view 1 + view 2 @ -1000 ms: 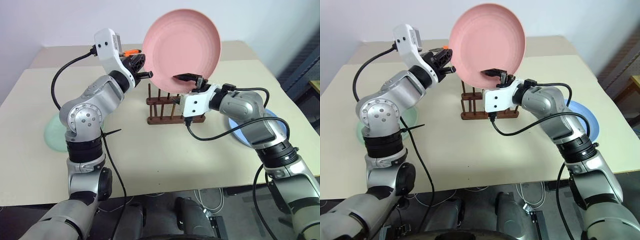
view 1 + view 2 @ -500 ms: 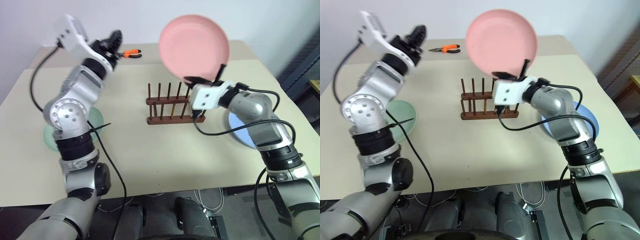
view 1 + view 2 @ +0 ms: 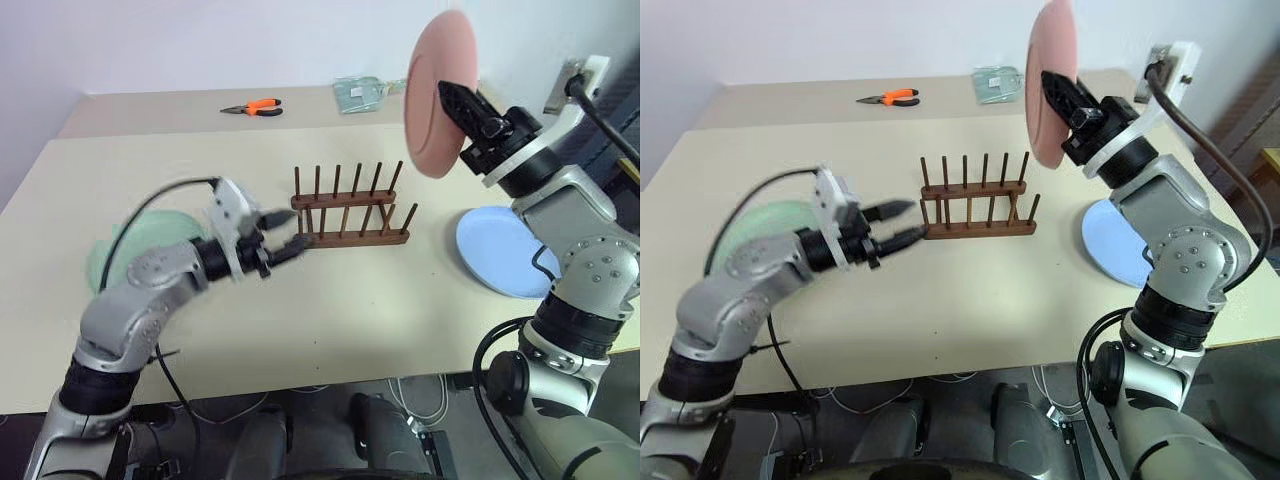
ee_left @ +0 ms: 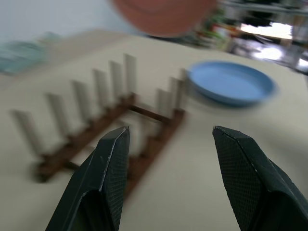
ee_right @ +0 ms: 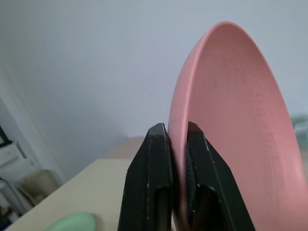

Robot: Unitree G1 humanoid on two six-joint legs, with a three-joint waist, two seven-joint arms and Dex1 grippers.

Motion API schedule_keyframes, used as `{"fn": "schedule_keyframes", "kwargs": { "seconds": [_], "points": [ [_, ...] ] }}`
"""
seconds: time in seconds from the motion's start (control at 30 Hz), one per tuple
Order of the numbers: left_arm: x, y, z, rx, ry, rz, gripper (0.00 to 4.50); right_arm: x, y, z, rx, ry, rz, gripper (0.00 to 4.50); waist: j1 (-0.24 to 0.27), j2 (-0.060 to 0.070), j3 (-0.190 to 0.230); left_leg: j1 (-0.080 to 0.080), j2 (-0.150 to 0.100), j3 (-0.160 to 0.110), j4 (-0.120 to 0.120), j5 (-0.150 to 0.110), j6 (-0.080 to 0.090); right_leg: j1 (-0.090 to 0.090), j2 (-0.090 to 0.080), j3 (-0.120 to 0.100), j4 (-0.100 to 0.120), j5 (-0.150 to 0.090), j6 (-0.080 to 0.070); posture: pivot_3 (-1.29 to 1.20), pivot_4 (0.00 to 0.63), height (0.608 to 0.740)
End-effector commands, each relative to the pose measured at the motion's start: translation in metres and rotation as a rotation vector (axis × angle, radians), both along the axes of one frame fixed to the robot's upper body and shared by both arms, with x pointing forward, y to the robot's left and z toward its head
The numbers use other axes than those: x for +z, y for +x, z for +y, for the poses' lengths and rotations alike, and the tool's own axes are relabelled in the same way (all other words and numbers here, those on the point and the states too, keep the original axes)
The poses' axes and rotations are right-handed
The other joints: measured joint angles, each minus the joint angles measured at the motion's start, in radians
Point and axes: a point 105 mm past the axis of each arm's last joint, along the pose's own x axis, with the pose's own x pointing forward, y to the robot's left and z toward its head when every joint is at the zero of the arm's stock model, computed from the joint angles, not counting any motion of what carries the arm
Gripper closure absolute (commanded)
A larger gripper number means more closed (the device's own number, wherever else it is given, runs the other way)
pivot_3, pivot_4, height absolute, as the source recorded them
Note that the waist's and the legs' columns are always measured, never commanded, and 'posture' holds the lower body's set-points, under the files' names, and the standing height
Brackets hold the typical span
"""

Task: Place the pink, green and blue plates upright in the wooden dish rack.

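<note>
You had the right fingers (image 3: 462, 101) clenched on the pink plate (image 3: 436, 95), edge-on high above the rack's (image 3: 350, 213) right end, left fingers (image 3: 283, 238) released by its left end

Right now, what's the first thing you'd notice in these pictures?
The pink plate, held high on edge by the right gripper, up above the wooden dish rack. Then the left gripper, open beside the empty rack's end, and the blue plate lying flat.
</note>
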Motion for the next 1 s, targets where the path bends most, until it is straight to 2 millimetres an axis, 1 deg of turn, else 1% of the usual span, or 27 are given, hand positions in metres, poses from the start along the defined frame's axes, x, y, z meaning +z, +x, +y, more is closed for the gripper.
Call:
{"fn": "schedule_keyframes", "kwargs": {
  "seconds": [0.03,0.1,0.3,0.47,0.57,0.6,0.63,0.7,0.73,0.77,0.83,0.9,0.93,0.97,1.0],
  "points": [
    [0.002,-0.013,-0.008,-0.079,0.025,-0.028,1.73,0.010,-0.007,0.004,0.029,0.071,0.011,4.50,-0.001,0.001,0.000,0.000,0.000,0.000,0.000,0.000,0.000,0.000,0.000,0.000,0.000,0.000,0.000,0.00,0.150,0.740],
    [0.000,-0.013,-0.009,-0.082,0.033,-0.026,1.73,0.008,-0.007,0.006,0.040,0.088,0.038,4.50,0.000,0.001,0.000,0.000,0.000,0.001,0.000,0.000,0.000,0.000,0.000,0.000,0.000,0.000,0.000,0.00,0.150,0.740],
    [-0.004,-0.011,-0.008,-0.073,0.054,-0.030,1.73,-0.007,0.003,0.006,0.047,0.089,0.155,4.50,-0.001,0.001,0.000,0.000,0.000,0.001,0.000,0.000,0.001,0.000,0.000,0.000,0.000,0.000,0.000,0.00,0.150,0.740],
    [-0.006,-0.012,-0.010,-0.070,0.058,-0.030,1.73,-0.023,0.016,0.005,0.032,0.079,0.239,4.50,-0.003,0.001,0.000,0.000,0.000,0.001,0.000,0.000,0.001,0.000,0.000,0.000,0.000,0.000,0.000,0.00,0.150,0.740],
    [-0.008,-0.012,-0.010,-0.068,0.053,-0.013,1.69,-0.025,0.021,0.005,0.022,0.042,0.236,3.35,-0.002,0.001,0.000,0.000,0.000,0.001,0.000,-0.001,0.001,0.000,0.000,0.000,0.000,0.000,0.000,0.00,0.150,0.740],
    [-0.008,-0.012,-0.010,-0.064,0.043,-0.005,1.69,-0.024,0.022,0.003,-0.001,0.009,0.219,2.84,-0.002,0.001,0.000,0.000,0.000,0.001,0.000,-0.001,0.001,0.000,0.000,0.000,0.000,0.000,0.001,0.00,0.150,0.740],
    [-0.008,-0.010,-0.009,-0.048,0.023,0.016,1.45,-0.022,0.024,0.002,-0.040,-0.051,0.182,2.38,-0.002,0.002,0.001,0.000,0.000,0.001,0.000,-0.001,0.001,0.000,0.000,0.000,0.000,0.000,0.001,0.00,0.150,0.740],
    [-0.007,-0.007,-0.006,-0.024,-0.007,0.033,0.80,-0.014,0.026,-0.004,-0.122,-0.147,0.092,1.36,-0.001,0.001,0.001,0.000,0.000,0.001,0.001,-0.001,0.001,0.000,0.000,0.000,-0.001,0.000,0.001,0.00,0.150,0.740],
    [-0.005,-0.005,-0.004,-0.009,-0.014,0.028,0.29,-0.009,0.026,-0.008,-0.169,-0.201,0.038,0.89,-0.001,0.002,0.001,0.000,0.000,0.001,0.001,-0.001,0.001,0.000,0.000,0.000,-0.001,0.000,0.002,0.00,0.150,0.740],
    [-0.004,-0.003,-0.002,0.016,-0.024,0.020,0.02,-0.004,0.026,-0.012,-0.204,-0.248,-0.008,0.87,-0.001,0.002,0.001,0.000,0.000,0.001,0.000,-0.001,0.001,0.000,0.000,0.000,-0.001,-0.002,0.003,0.00,0.150,0.740],
    [0.005,0.010,0.012,0.131,-0.066,-0.021,0.02,0.010,0.025,-0.027,-0.333,-0.421,-0.157,0.87,-0.001,0.002,0.001,0.000,0.000,0.001,0.001,-0.001,0.001,0.000,0.000,0.000,-0.001,-0.002,0.004,0.00,0.150,0.740],
    [0.014,0.024,0.030,0.260,-0.123,-0.044,0.02,0.023,0.022,-0.037,-0.417,-0.561,-0.288,0.87,0.000,0.002,0.001,-0.001,0.000,0.001,0.001,-0.001,0.001,0.000,0.000,0.000,-0.001,-0.002,0.005,0.00,0.150,0.740],
    [0.022,0.039,0.050,0.405,-0.164,-0.068,0.02,0.038,0.017,-0.040,-0.433,-0.571,-0.360,0.87,0.000,0.002,0.001,0.000,0.000,0.001,0.001,-0.001,0.001,0.000,0.000,0.000,-0.001,-0.002,0.005,0.00,0.150,0.740],
    [0.026,0.048,0.064,0.506,-0.192,-0.081,0.02,0.048,0.014,-0.042,-0.439,-0.571,-0.409,0.87,0.000,0.002,0.001,0.000,0.000,0.001,0.000,-0.001,0.001,0.000,0.000,0.000,-0.001,-0.002,0.005,0.00,0.150,0.740],
    [0.030,0.057,0.080,0.611,-0.235,-0.078,0.00,0.057,0.008,-0.040,-0.426,-0.585,-0.470,0.62,-0.002,0.001,0.001,0.000,0.000,0.001,0.001,-0.001,0.001,0.000,0.000,0.000,-0.001,-0.002,0.005,0.00,0.150,0.740]
  ]
}}
